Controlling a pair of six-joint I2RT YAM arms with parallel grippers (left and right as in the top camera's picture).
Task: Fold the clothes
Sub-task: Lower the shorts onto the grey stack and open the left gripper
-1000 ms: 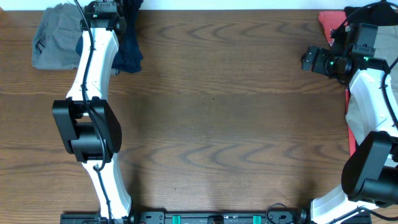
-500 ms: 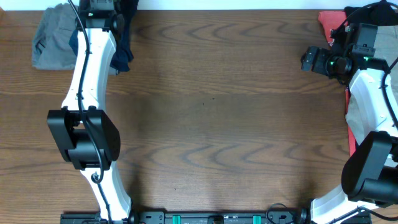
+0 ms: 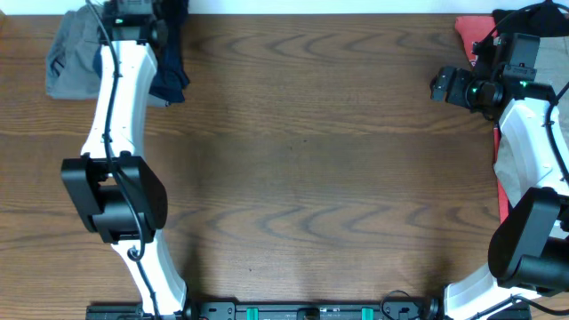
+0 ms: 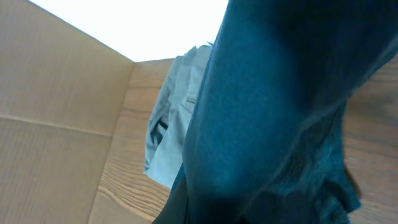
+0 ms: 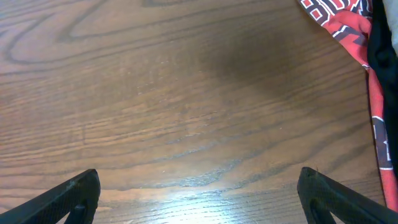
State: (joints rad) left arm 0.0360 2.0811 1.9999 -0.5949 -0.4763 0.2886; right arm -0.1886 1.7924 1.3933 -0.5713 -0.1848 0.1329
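- Locate the navy shorts (image 3: pixel 171 73) at 11 o'clock on the table (image 3: pixel 302 160). They are bunched, trail along the left arm, and lie just beside the grey shorts (image 3: pixel 73 53) at 10 o'clock.
- Note the left gripper (image 3: pixel 135 9) at the far edge of the table. Its jaws are hidden but closed. Navy cloth fills the left wrist view, so treat the jaws as pinching the navy shorts.
- Confirm the right gripper (image 5: pixel 199 180). Its fingers are spread fully apart and hold nothing, and it hovers over bare wood at 2 o'clock.
- Note the waiting pile at 2 to 3 o'clock: a red printed garment (image 5: pixel 336 17) and a black garment (image 5: pixel 385 43). Both are near the right gripper but not touching it.
- Step in hand, as judged: you are delivering the navy shorts to the finished stack by the grey shorts.
- Next move: lower the cloth until it lies flat beside or on the grey shorts, then release. Keep the drop low, because limp cloth unfolds easily.
- Afterwards, send the right gripper toward the red printed garment.
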